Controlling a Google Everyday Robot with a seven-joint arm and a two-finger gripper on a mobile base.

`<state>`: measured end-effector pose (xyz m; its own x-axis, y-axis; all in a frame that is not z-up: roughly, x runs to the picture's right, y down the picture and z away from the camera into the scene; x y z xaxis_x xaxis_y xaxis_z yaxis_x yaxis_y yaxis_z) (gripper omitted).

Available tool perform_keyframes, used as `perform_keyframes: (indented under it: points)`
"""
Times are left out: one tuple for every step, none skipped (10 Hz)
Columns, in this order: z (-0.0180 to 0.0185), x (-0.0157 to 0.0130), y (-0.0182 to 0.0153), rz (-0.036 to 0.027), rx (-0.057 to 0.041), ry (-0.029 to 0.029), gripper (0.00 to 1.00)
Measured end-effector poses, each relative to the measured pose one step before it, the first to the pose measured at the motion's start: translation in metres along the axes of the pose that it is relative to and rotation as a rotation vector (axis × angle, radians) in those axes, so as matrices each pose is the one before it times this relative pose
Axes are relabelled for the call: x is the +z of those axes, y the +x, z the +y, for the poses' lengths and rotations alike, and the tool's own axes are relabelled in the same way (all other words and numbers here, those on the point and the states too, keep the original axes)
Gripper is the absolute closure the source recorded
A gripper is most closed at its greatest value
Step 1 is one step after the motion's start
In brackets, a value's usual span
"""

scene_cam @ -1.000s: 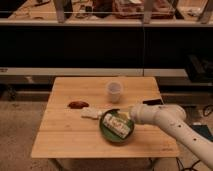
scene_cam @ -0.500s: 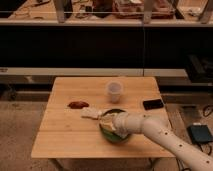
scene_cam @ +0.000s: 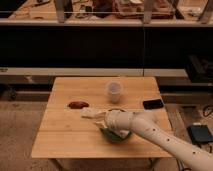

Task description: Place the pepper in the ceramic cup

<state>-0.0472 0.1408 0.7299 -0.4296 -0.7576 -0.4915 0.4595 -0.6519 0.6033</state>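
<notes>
The small dark red pepper (scene_cam: 77,104) lies flat on the left part of the wooden table (scene_cam: 65,135). The white-grey ceramic cup (scene_cam: 114,91) stands upright toward the back middle of the table and looks empty from here. My gripper (scene_cam: 101,116) is at the end of the white arm, which reaches in from the lower right. It is raised over the table, right of the pepper and in front of the cup, and a short gap separates it from the pepper.
A pale flat packet (scene_cam: 88,112) lies just left of my gripper. My arm covers most of a green plate (scene_cam: 114,135). A black phone (scene_cam: 153,104) lies near the right edge. A dark counter runs behind the table.
My arm has swung left across the green plate, bringing the gripper from over the plate toward the packet and the pepper. The pepper and the cup have not moved.
</notes>
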Motion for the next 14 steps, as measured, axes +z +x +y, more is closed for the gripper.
perform_keyframes:
  points:
    - [-0.00030, 0.01255, 0.00184, 0.00191, 0.00097, -0.00104, 0.61]
    - [0.00083, 0.00652, 0.00009, 0.00269, 0.00780, -0.00338, 0.57]
    - [0.00284, 0.00627, -0.00211, 0.00276, 0.02021, -0.00988, 0.49]
    - [0.00273, 0.00626, -0.00268, 0.00226, 0.01893, -0.01220, 0.37]
    - [0.00007, 0.00651, 0.00052, 0.00339, 0.00079, -0.00766, 0.26]
    - [-0.00176, 0.00632, 0.00345, 0.00360, -0.00820, -0.00215, 0.21]
    - [-0.00063, 0.00535, 0.00370, 0.00295, -0.01207, -0.00346, 0.20]
    - [0.00430, 0.00545, 0.00647, 0.00659, -0.01491, -0.01542, 0.20]
    - [0.00440, 0.00321, 0.00395, 0.00396, -0.00767, -0.01221, 0.20]
    - [0.00459, 0.00572, 0.00526, 0.00230, -0.00973, -0.01126, 0.20]
    - [0.00310, 0.00729, 0.00483, -0.00005, -0.00814, -0.00626, 0.20]
    - [0.00219, 0.00979, 0.00047, -0.01225, -0.00334, -0.00160, 0.20]
    - [-0.00219, 0.01050, -0.00091, -0.01695, -0.00313, 0.00867, 0.20]
    - [0.00051, 0.00159, -0.00041, -0.00410, 0.00169, 0.00011, 0.20]
